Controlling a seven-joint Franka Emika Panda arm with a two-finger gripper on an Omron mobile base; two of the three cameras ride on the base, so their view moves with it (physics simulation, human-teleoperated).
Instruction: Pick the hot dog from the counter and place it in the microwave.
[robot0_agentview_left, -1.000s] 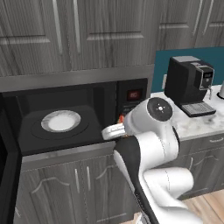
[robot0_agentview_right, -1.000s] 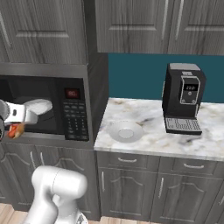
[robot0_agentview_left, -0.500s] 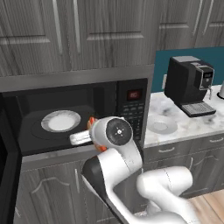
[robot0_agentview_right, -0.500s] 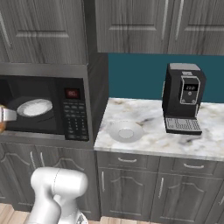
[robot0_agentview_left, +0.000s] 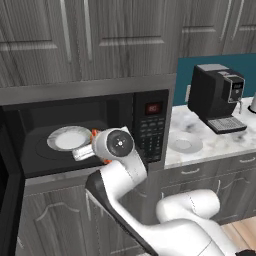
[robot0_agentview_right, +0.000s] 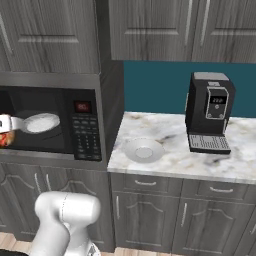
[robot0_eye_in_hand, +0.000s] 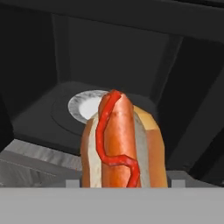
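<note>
End effector (robot0_agentview_left: 86, 151) is clamped on the hot dog (robot0_eye_in_hand: 122, 142), holding it at the open mouth of the microwave (robot0_agentview_left: 90, 127), just in front of the round white turntable plate (robot0_agentview_left: 67, 137) inside the dark cavity. Ketchup runs in a wavy line along the sausage. To the right, a white bowl (robot0_agentview_right: 143, 150) and a black coffee machine (robot0_agentview_right: 209, 112) sit on the marble counter (robot0_agentview_right: 170, 160).

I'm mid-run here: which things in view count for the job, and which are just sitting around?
For the job: the hot dog, held in the gripper; the microwave, door open, with its turntable plate; the counter.

Just lying about: the coffee machine; the white bowl on the counter.
</note>
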